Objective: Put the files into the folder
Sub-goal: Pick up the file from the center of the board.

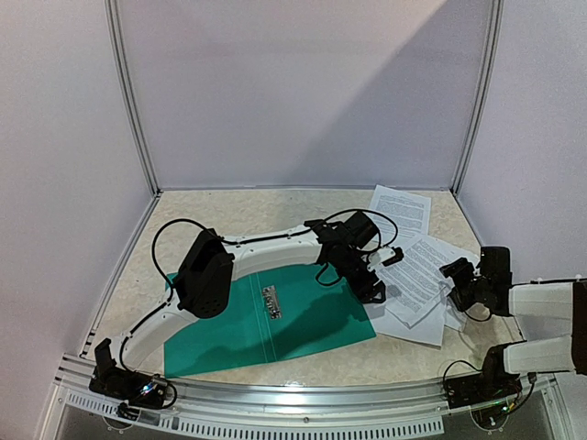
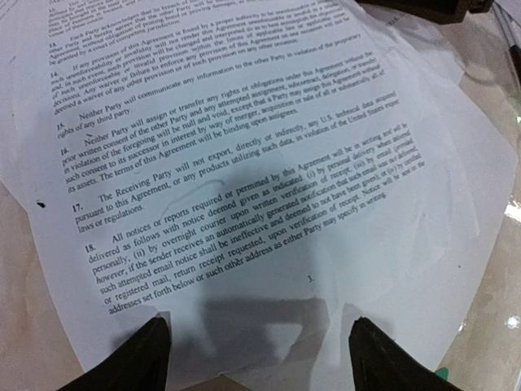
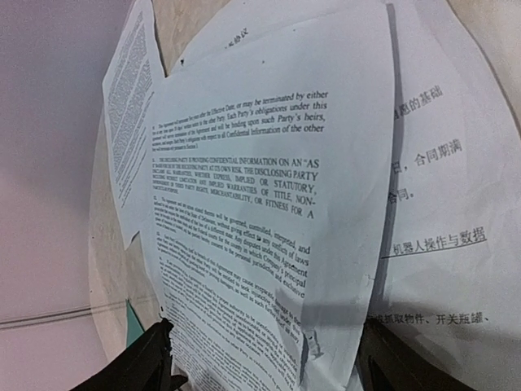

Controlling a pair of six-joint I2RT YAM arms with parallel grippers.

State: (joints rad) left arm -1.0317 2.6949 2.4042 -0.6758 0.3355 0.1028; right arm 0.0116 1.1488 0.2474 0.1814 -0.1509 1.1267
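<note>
The teal folder (image 1: 275, 325) lies open and flat at the table's front, a metal clip (image 1: 271, 301) at its spine. The files, white printed sheets (image 1: 420, 275), lie in a loose pile right of it, with one sheet (image 1: 401, 209) apart at the back. My left gripper (image 1: 378, 291) is at the pile's left edge; in its wrist view it (image 2: 260, 362) stands open over the near corner of a sheet (image 2: 244, 204). My right gripper (image 1: 449, 278) is at the pile's right edge, open (image 3: 273, 371), with a text sheet (image 3: 269, 204) running between its fingers.
A sheet with Chinese print (image 3: 431, 204) lies under the top sheet, and another sheet (image 3: 130, 138) lies beyond. White walls with metal posts (image 1: 133, 101) close in the table. The left arm (image 1: 206, 270) reaches across the folder.
</note>
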